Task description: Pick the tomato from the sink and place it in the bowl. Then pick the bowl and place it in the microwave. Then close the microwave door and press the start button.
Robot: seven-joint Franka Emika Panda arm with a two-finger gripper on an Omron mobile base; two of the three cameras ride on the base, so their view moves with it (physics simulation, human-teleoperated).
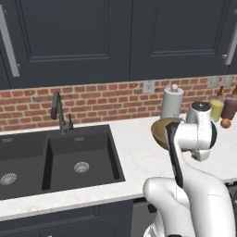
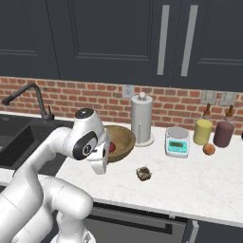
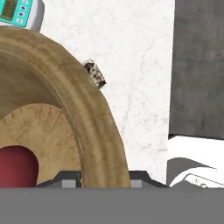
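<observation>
Gripping the rim of the bowl between partly closed fingers, one tip inside the wall and one outside at the bottom of the hand view, my claw has the wooden dish in hand with the tomato already lying on its floor, lower left of that frame. As I judge it, the carry to the microwave calls for a level wrist and a slow swing, since a one-sided pinch on a rim lets a wide bowl tip and a round fruit roll out. The hand view gives the pinch itself and the brown lump on the bench just beyond the rim; the right base view places the bowl mid-frame, behind my wrist, beside the paper towel roll, with the scale and bottles to the right. The left base view takes in the sink at lower left, basins bare, faucet above.
</observation>
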